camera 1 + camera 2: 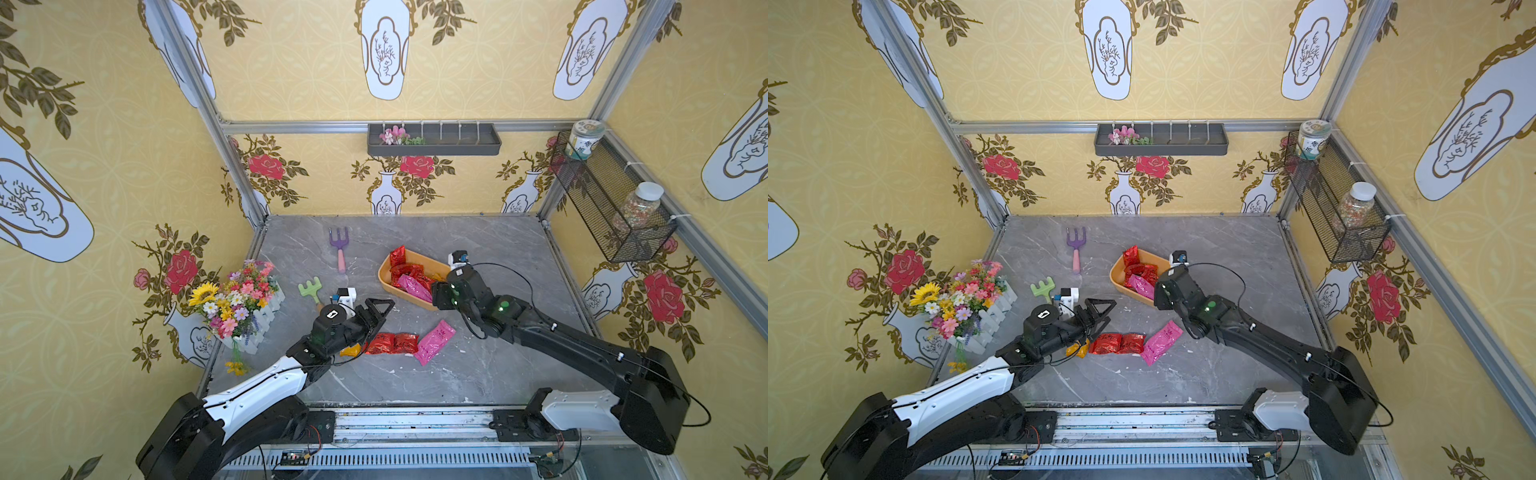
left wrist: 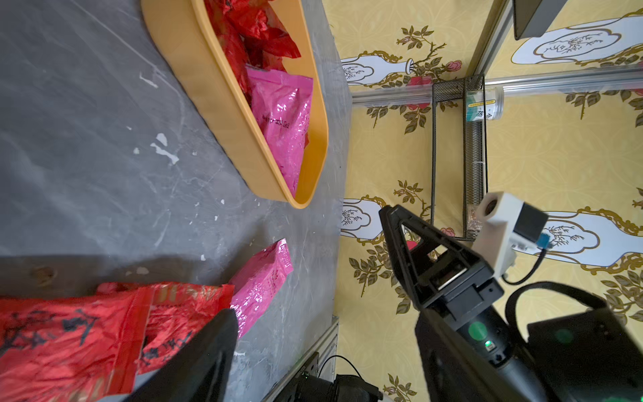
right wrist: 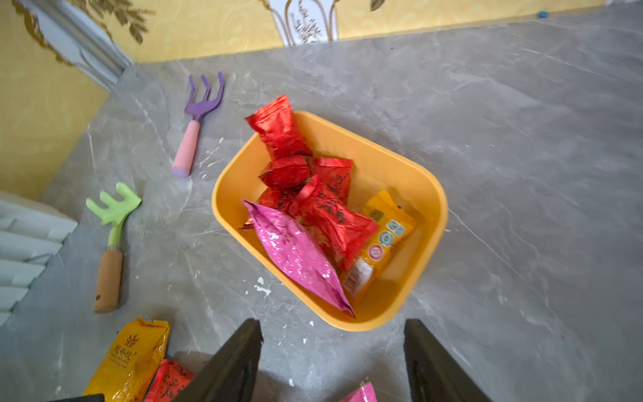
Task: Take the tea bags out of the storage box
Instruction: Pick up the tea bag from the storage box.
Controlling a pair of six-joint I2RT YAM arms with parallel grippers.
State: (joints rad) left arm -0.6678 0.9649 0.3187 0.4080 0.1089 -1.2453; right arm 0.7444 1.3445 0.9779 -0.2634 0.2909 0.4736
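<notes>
Your left gripper (image 1: 384, 311) is spread wide and has hold of nothing. It hangs well above the table (image 1: 478, 374), just past a row of 4 tea bags (image 1: 406, 343) lying outside the storage box (image 1: 386, 282). The row runs: 1 orange-yellow sachet (image 1: 349, 350) half hidden under the left wrist, 2 red sachets (image 1: 380, 343) side by side and touching, then 1 magenta-pink sachet (image 1: 436, 341) at a slant just beside them. In the left wrist view its lower finger (image 2: 208, 355) crosses in front of the 2 red sachets; you cannot tell whether it touches them.

Your right gripper (image 3: 333, 323) is likewise parted wide and empty, poised over the near end of the storage box. Inside the box lies a heap of red foil packets (image 3: 334, 222), with 1 tilted red packet (image 3: 275, 128) leaning out over the far rim. Beside the heap are 1 long pink packet (image 3: 295, 254) along one wall and 1 labelled yellow packet (image 3: 379, 240) on the opposite side. The box sits on the table, about midway from left to right.
</notes>
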